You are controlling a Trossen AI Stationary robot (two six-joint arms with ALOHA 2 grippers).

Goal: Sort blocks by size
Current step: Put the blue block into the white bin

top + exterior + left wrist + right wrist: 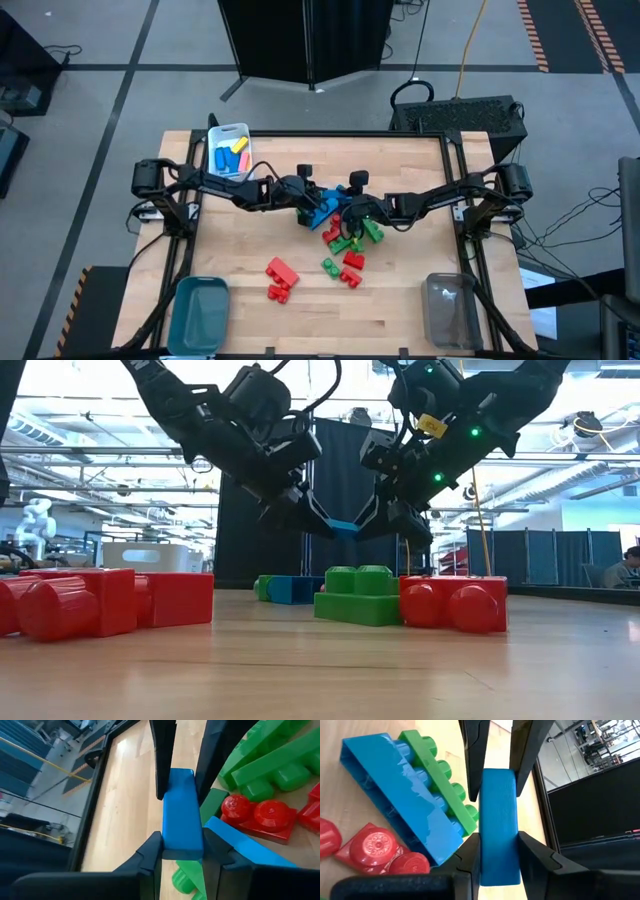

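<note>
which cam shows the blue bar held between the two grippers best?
Left wrist view: the blue bar is in the middle of the frame, pinched at both ends by dark fingers. Right wrist view shows it nearly as well. Low view shows only a sliver between left gripper and right gripper. High view: hidden among arms.

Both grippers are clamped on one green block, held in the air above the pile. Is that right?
Not quite: the block is blue, not green, as both wrist views show. The rest holds: the left gripper and right gripper each clamp one end of it, in the air above the pile, as the low view shows.
</note>
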